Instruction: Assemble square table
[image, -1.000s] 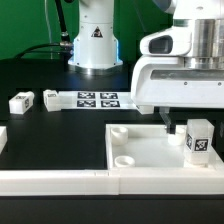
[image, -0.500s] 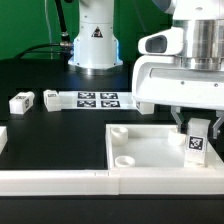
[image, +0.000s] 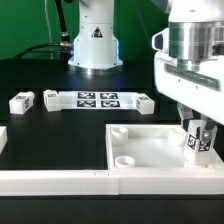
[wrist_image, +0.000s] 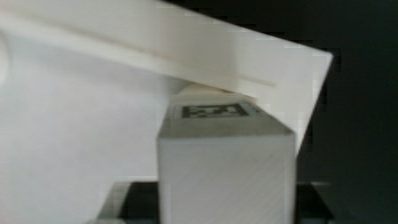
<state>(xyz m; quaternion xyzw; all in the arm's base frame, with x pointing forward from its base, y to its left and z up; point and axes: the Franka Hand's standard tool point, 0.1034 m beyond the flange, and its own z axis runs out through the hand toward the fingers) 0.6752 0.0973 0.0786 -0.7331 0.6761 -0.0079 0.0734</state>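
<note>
The white square tabletop (image: 150, 150) lies at the exterior view's lower right, with round sockets (image: 124, 160) showing in three of its corners. My gripper (image: 199, 134) is shut on a short white tagged leg (image: 200, 144) and holds it upright in the tabletop's near right corner. In the wrist view the leg (wrist_image: 222, 160) fills the middle between my dark fingers (wrist_image: 139, 204), with the tabletop's rim and corner (wrist_image: 214, 55) beyond it. Two more loose legs (image: 21, 101) (image: 52, 97) lie on the black table at the left.
The marker board (image: 97, 99) lies flat behind the tabletop, with another small white part (image: 143, 100) at its right end. A long white border rail (image: 55, 181) runs along the front. The robot base (image: 92, 40) stands at the back.
My hand has turned about its wrist, turning the leg with it. The tabletop and the loose legs have not moved.
</note>
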